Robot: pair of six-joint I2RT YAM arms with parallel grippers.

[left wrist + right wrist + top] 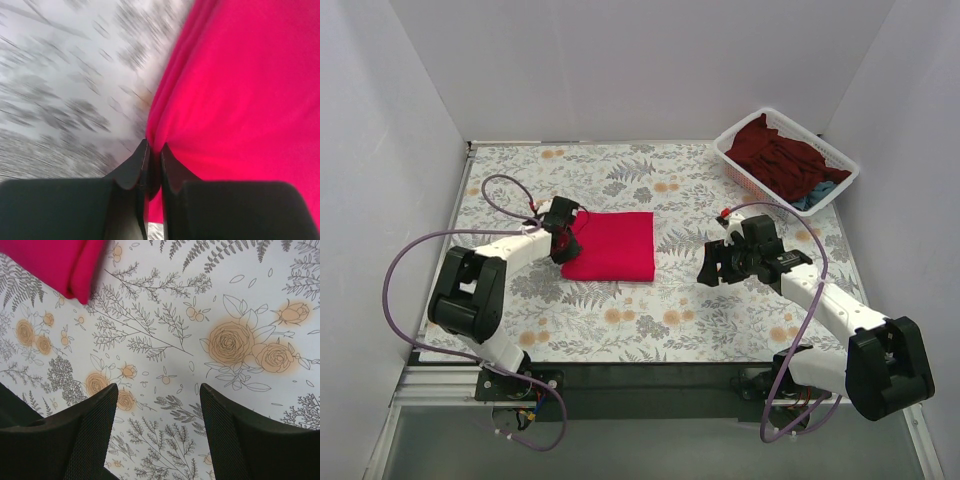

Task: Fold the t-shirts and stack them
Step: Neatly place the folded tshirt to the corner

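Note:
A bright crimson-red t-shirt (612, 246) lies folded into a rectangle on the floral table. My left gripper (567, 240) is at its left edge, shut on the red cloth; in the left wrist view the gripper (154, 148) pinches the hem of the red t-shirt (240, 90) between its fingers. My right gripper (710, 268) hovers open and empty over the table to the right of the shirt; in the right wrist view the gripper (158, 390) has only a corner of the red shirt (60, 262) at top left. Dark maroon t-shirts (775, 152) and a teal-blue one (812, 195) lie in the basket.
A white mesh basket (733, 165) stands at the back right corner. White walls enclose the floral tablecloth (660, 310) on three sides. Purple cables loop beside both arms.

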